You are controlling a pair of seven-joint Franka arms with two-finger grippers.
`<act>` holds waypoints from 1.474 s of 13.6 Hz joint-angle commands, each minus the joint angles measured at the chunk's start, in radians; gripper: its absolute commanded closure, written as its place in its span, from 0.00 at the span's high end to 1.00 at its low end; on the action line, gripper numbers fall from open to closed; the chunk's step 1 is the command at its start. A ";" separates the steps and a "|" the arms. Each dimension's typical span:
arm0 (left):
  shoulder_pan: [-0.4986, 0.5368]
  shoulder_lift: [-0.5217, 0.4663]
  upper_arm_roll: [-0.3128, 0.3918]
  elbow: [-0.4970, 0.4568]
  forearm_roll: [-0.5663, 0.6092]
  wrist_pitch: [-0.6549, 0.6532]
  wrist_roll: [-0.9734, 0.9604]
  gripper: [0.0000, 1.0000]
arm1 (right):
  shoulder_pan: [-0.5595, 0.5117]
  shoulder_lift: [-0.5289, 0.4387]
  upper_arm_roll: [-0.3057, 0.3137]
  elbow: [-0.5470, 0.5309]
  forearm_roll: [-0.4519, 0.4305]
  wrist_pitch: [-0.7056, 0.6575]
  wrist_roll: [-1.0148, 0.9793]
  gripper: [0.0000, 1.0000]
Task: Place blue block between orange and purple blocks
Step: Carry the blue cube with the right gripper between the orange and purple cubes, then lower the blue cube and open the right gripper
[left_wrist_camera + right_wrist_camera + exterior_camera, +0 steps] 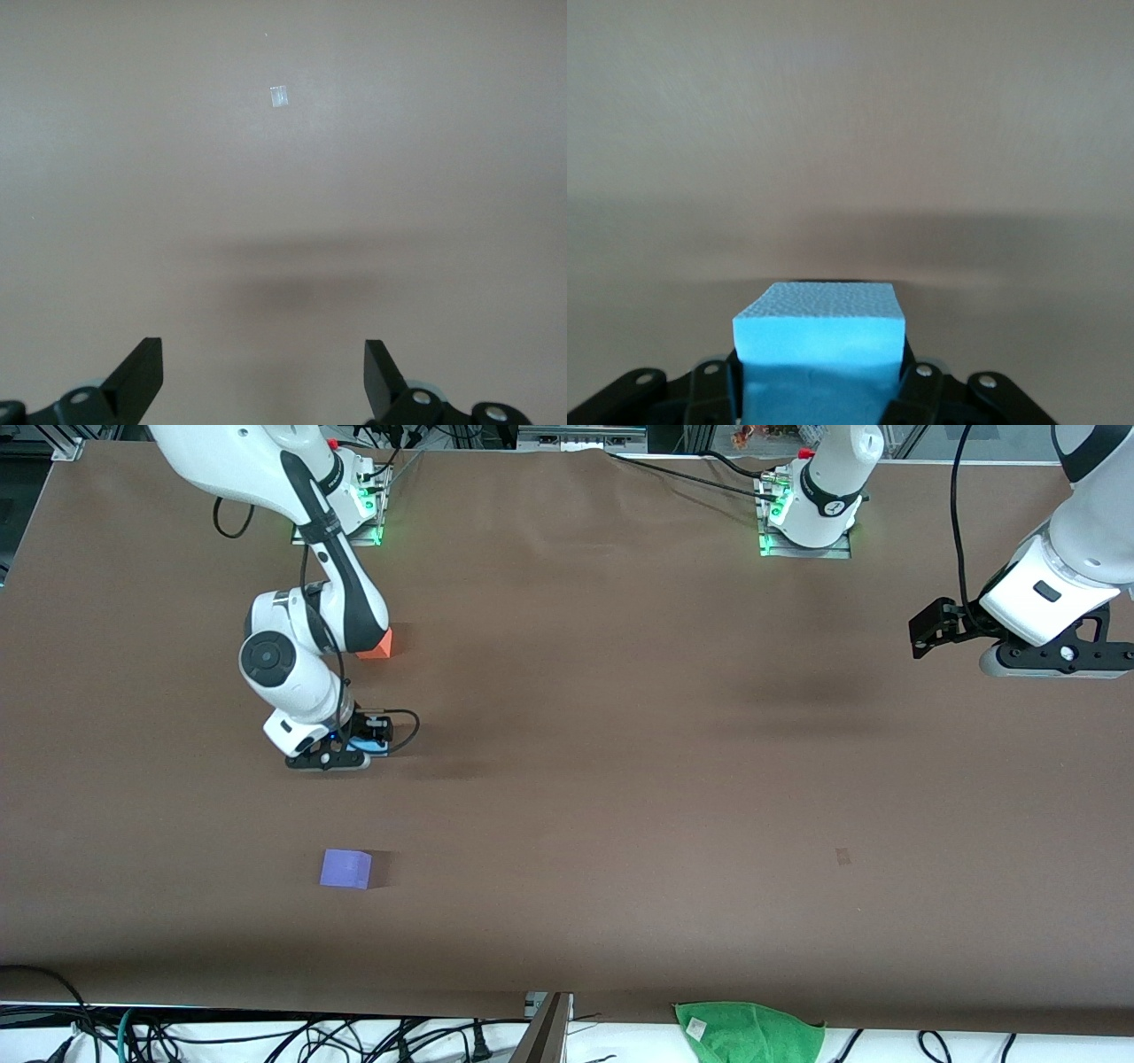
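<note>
Nearest the front camera, a green cloth is seen at the edge of the brown table. Farther up, toward the right arm's end, the purple block rests on the table, and the orange block lies farther still, partly hidden by the right arm. Between the two, the blue block is grasped in the jaws of the right gripper, low over the table. The left gripper is held above bare table at the left arm's end, jaws released and spread wide.
</note>
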 commanded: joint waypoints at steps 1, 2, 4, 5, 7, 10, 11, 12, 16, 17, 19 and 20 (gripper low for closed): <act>-0.006 -0.012 0.005 0.000 -0.014 -0.015 0.006 1.00 | -0.002 -0.016 0.000 -0.044 0.019 0.037 -0.013 0.16; -0.006 -0.012 0.005 0.000 -0.014 -0.017 0.006 1.00 | -0.009 -0.013 0.000 -0.043 0.017 0.040 -0.013 0.16; -0.006 -0.012 0.006 0.000 -0.014 -0.015 0.006 1.00 | -0.016 -0.007 0.000 -0.040 0.017 0.051 -0.015 0.36; -0.006 -0.011 0.005 0.000 -0.014 -0.017 0.007 1.00 | -0.022 -0.006 0.000 -0.037 0.019 0.051 -0.006 0.82; -0.006 -0.011 0.006 0.000 -0.014 -0.017 0.007 1.00 | -0.023 -0.015 0.000 -0.012 0.019 0.040 0.001 1.00; -0.006 -0.012 0.005 0.000 -0.014 -0.017 0.007 1.00 | -0.020 -0.059 0.003 0.035 0.019 0.007 0.068 1.00; -0.005 -0.012 0.006 0.000 -0.014 -0.018 0.007 1.00 | -0.019 -0.087 0.001 0.063 0.017 -0.037 0.088 1.00; -0.005 -0.011 0.006 0.002 -0.014 -0.021 0.007 1.00 | -0.020 -0.119 0.000 0.101 0.016 -0.105 0.091 1.00; -0.003 -0.012 0.006 0.000 -0.014 -0.023 0.007 1.00 | -0.020 -0.231 -0.034 0.306 0.013 -0.477 0.090 1.00; -0.003 -0.012 0.006 0.000 -0.014 -0.023 0.007 1.00 | -0.020 -0.258 -0.049 0.343 0.011 -0.548 0.087 1.00; -0.003 -0.011 0.006 0.000 -0.014 -0.023 0.007 1.00 | -0.020 -0.337 -0.065 0.382 0.008 -0.694 0.078 1.00; -0.005 -0.012 0.006 0.000 -0.017 -0.023 0.007 1.00 | -0.020 -0.357 -0.078 0.418 0.005 -0.778 0.076 1.00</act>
